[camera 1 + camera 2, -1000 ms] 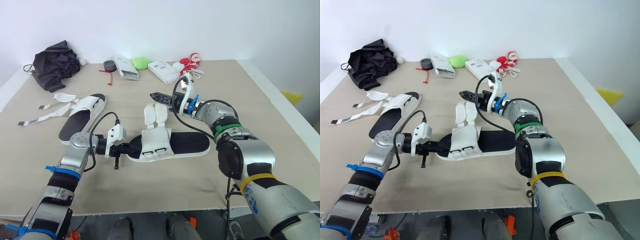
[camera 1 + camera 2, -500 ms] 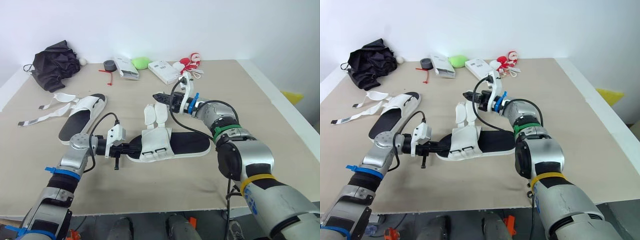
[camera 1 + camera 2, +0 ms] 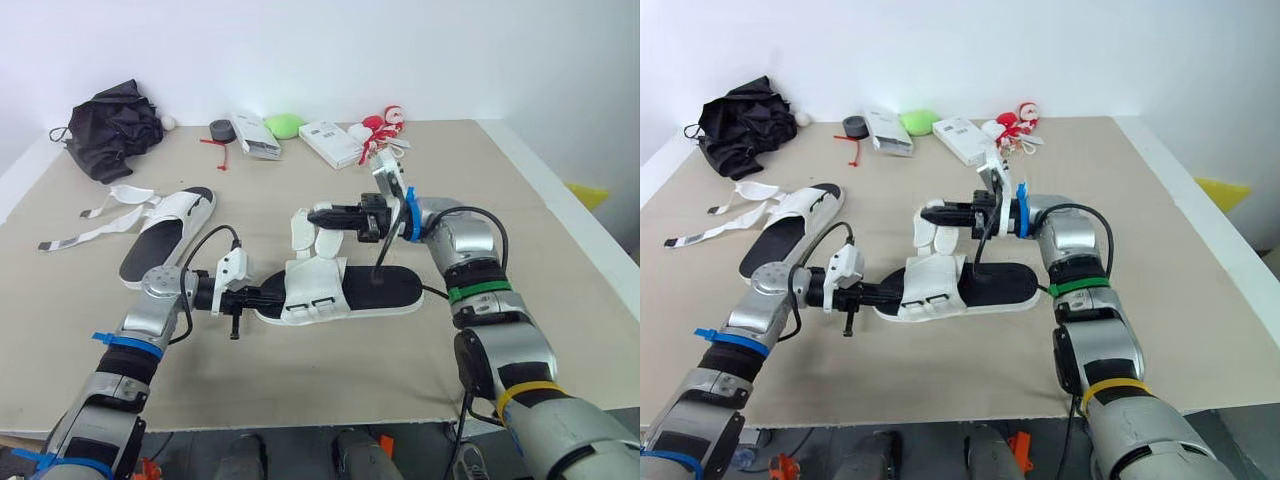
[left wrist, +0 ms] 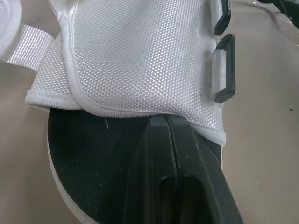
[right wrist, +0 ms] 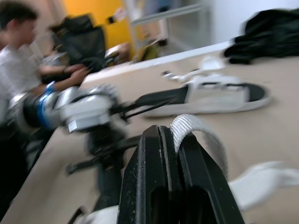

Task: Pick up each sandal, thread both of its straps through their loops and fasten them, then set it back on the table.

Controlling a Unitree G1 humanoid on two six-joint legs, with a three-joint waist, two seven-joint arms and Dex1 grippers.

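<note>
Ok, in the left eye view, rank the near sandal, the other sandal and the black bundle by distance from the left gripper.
1. Near sandal: its toe end is right at the left gripper.
2. Other sandal: farther back, on the left.
3. Black bundle: far back on the left.

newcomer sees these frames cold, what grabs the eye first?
The white sandal mid-table, worked from both sides: the right end effector pinches one of its straps, while the left end effector sits shut at its toe end. Next comes the second sandal on the robot's left, its straps splayed loose on the table, and a black bundle at the far left corner.
</note>
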